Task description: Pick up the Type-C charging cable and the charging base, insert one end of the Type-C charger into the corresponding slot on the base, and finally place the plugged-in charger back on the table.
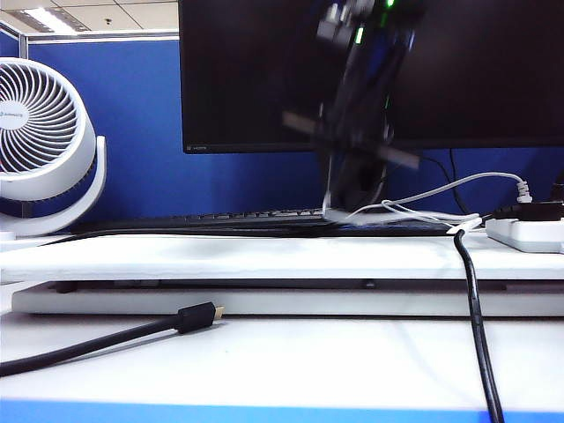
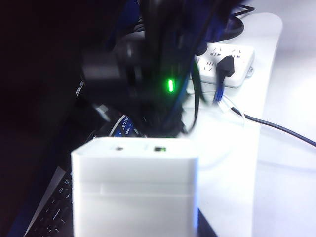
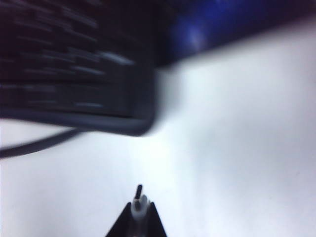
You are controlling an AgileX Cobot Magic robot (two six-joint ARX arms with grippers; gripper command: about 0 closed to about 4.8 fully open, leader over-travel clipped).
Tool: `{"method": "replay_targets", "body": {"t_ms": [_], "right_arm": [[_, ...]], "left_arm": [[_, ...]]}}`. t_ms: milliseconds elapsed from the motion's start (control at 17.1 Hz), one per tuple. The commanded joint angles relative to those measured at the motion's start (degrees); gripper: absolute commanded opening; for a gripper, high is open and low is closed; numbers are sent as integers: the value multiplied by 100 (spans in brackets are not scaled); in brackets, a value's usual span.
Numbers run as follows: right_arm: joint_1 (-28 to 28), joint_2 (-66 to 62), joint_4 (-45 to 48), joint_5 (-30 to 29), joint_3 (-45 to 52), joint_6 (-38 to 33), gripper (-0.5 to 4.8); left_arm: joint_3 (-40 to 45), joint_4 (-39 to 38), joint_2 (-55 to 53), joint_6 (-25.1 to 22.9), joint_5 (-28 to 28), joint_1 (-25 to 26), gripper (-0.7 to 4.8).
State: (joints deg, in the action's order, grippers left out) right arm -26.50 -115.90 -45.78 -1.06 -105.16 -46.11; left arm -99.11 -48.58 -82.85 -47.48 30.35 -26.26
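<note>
Base [image 2: 134,185] fills the lower middle of the left wrist view, left gripper's hold unclear. Right gripper [image 3: 138,210], just beyond base, pinches cable [image 3: 139,196] plug w/ tip exposed. Best approach: square plug to base slot [image 2: 159,148], ease in slowly.

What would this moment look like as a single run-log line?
right gripper: shut on cable plug, above table | left gripper: holds charger block | plug not yet inserted

The small rectangular plastic charging base [image 2: 134,185] is white, like the wide flat counter [image 1: 291,361]. The thick cable [image 1: 97,339] is black with a gold tip.
</note>
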Motion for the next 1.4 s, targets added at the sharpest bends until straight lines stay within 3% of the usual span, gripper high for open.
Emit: {"method": "replay_targets", "body": {"t_ms": [59,293,644,936,1054,1229,1405], "right_arm": [[0,669,142,2,-20,922,-9],[0,1764,195,2,-20,2218,-9],[-2,3335,433,2,-17,4953,-9],[-2,3825,361,-17,-15,6437,-9],[-9,3834,306,-42,-13,6725,-9],[-393,3836,114,-129,-13,7617,-9],[-1145,3834,63,907,-13,9047,-9]], "left_arm": [[-28,133,44,35,26,0,209],[-28,131,44,35,28,0,209],[-28,157,48,37,31,0,209],[-28,166,50,42,306,-4,209],[-28,212,50,103,516,-4,209],[-28,271,50,101,595,-4,209],[-28,286,50,105,590,-4,203]]}}
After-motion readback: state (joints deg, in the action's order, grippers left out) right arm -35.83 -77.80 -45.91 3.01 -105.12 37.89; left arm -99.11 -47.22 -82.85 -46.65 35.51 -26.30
